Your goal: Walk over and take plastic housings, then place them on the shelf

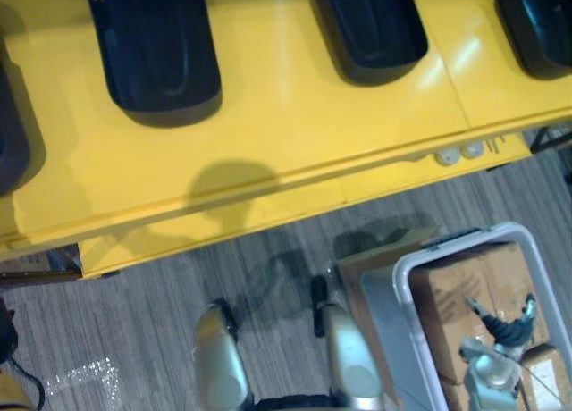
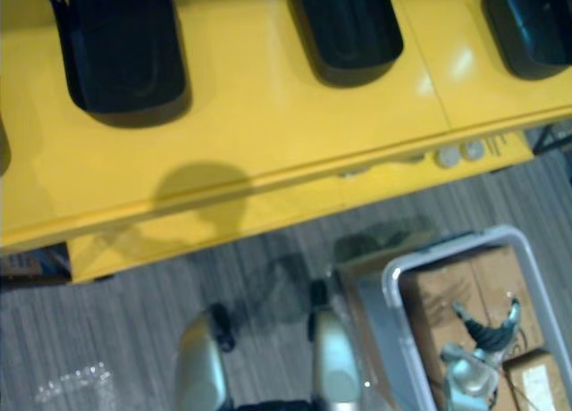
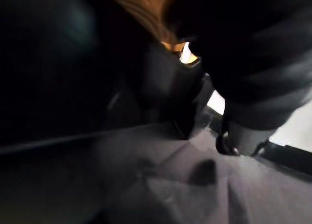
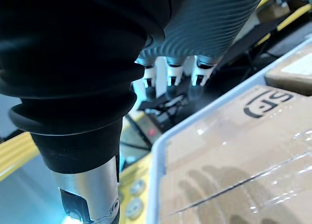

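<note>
A: How was the right hand (image 1: 500,335)?

B: Released. Its fingers (image 4: 168,75) were spread wide and held nothing. It sat in the lower right of the frame, over the white-rimmed crate (image 1: 402,281) of cardboard boxes (image 1: 465,286).

A: And the left hand (image 3: 263,63)?

B: I saw its dark cover only, so I could not tell.

A: The plastic housings?

B: Black ones lay along the top of the frame on the yellow surface (image 1: 295,134): one at upper left (image 1: 156,49), one at upper middle (image 1: 371,27), one at upper right (image 1: 536,22), well apart from either hand.

A: Waiting to be taken, or already set down?

B: The scene fitted both; the yellow surface might have been the pickup spot or the shelf.

A: Handling advice?

B: The housings looked wide, smooth and open-topped, so I judged that a hold across the side walls would suit them. Any lift of the right hand should clear the crate's rim.
</note>
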